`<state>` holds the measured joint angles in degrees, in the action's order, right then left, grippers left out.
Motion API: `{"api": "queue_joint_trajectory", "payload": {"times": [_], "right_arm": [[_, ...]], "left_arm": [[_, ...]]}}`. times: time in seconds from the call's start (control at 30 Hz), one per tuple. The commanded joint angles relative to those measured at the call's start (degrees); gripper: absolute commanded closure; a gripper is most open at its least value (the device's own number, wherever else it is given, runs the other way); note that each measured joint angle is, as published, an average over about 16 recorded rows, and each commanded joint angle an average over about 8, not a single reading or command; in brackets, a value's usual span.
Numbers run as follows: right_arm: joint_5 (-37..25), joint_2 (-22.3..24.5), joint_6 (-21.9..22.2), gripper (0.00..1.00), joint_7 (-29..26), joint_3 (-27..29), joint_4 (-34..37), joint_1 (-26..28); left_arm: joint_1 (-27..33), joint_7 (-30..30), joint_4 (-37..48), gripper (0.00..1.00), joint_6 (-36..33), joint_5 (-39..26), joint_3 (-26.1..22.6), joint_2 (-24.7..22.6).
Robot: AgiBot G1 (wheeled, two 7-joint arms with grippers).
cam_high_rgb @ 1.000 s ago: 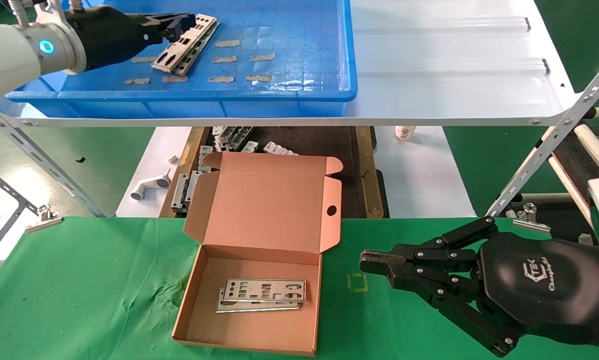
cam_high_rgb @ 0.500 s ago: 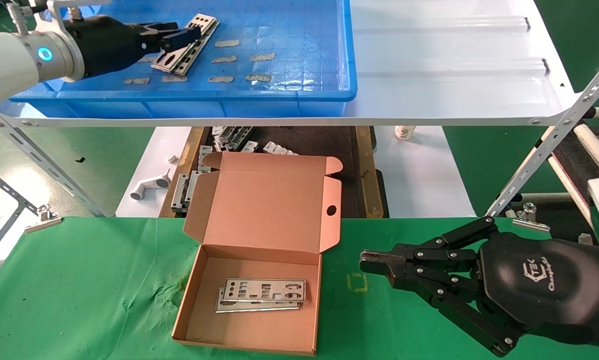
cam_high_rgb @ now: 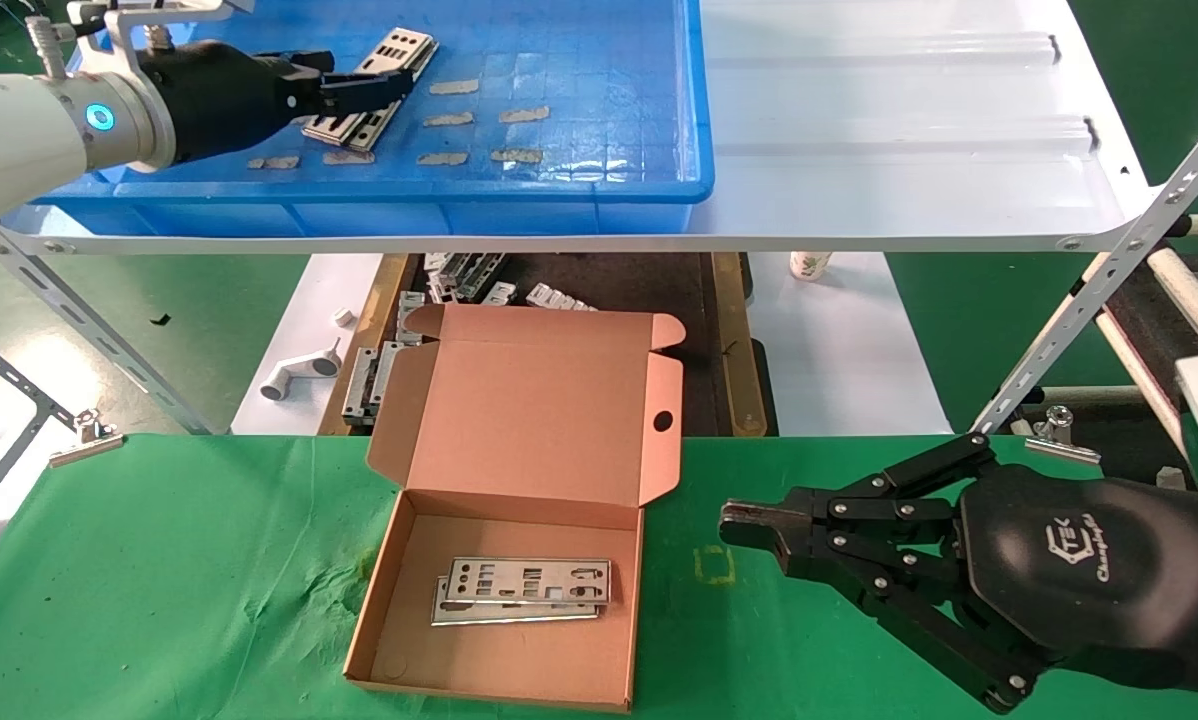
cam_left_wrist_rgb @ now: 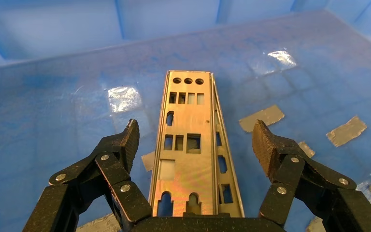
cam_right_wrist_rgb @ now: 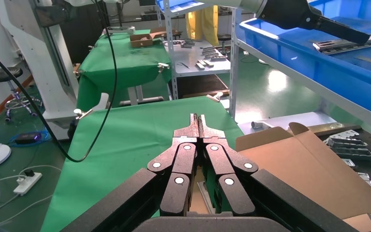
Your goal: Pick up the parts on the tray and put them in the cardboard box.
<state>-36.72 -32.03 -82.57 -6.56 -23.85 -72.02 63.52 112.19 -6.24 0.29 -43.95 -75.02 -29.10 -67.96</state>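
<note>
With our left end effector (cam_left_wrist_rgb: 193, 145) spread wide and straddling the stacked I/O shield plates (cam_left_wrist_rgb: 189, 154) on the blue tray (cam_high_rgb: 559, 190) floor, we judge the best move is to keep it centred along the top plate's long axis, settle lower, and close across the narrow width so that only one plate lifts. Our right end effector (cam_high_rgb: 749, 525) sits pinched together and empty over the green counter (cam_high_rgb: 159, 560), beside the cardboard box (cam_high_rgb: 579, 400) already holding two plates. Only the left wrist view shows the finger pads (cam_left_wrist_rgb: 130, 140) clear of the plate's edges; the head and right wrist views show the box.
</note>
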Motion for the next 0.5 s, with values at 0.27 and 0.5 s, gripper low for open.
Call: {"api": "queue_joint_trajectory", "payload": {"times": [0.27,0.5], "right_arm": [[0.00,0.00,0.00,1.00,0.00,0.00,0.00,0.00],[0.00,0.00,0.00,1.00,0.00,0.00,0.00,0.00]], "left_arm": [[-0.23,-0.25,-0.09,1.00,-0.11,0.05,0.03,-0.05],[-0.55,-0.44,0.02,1.00,0.43,-0.14,-0.10,-0.15]]}}
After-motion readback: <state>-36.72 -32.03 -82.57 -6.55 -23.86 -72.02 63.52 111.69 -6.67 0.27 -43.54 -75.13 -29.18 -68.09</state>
